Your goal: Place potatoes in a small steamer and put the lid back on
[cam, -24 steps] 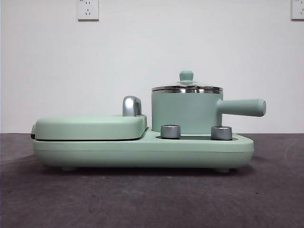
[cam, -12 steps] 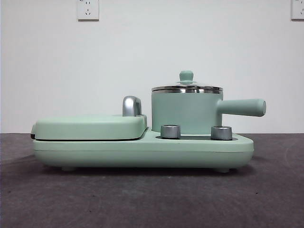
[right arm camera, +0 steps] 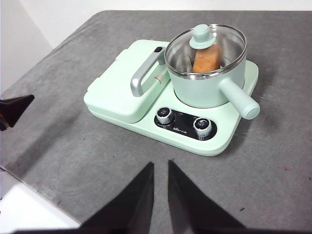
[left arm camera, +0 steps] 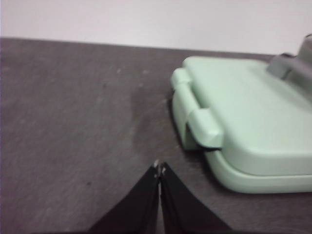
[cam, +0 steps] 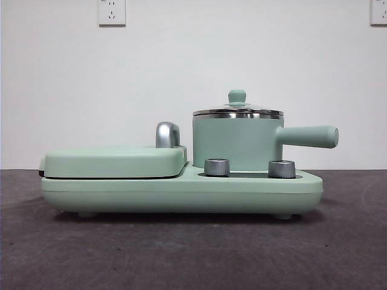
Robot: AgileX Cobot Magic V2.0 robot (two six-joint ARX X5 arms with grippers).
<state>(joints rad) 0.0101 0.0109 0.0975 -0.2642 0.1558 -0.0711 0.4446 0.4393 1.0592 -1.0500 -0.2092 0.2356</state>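
The mint-green small steamer [cam: 236, 142] [right arm camera: 200, 90] stands on the right half of a green cooker base, its straight handle [cam: 308, 136] pointing right. The glass lid [cam: 237, 112] [right arm camera: 225, 38] rests on its steel rim, green knob up. Through the glass, the right wrist view shows one orange-brown potato [right arm camera: 207, 59] inside the pot. My right gripper [right arm camera: 159, 163] hangs high and well back from the cooker, jaws a narrow gap apart, holding nothing. My left gripper [left arm camera: 159, 168] is shut and empty, low over the table off the griddle's outer end; its black tip [right arm camera: 14, 108] shows in the right wrist view.
A flat green griddle [cam: 115, 162] [left arm camera: 243, 112] with a chrome handle [cam: 168, 134] [right arm camera: 144, 73] fills the base's left half. Two steel dials [cam: 217, 167] [cam: 282, 168] sit in front of the pot. Dark grey tabletop [cam: 193, 254] surrounds the cooker; a white wall stands behind.
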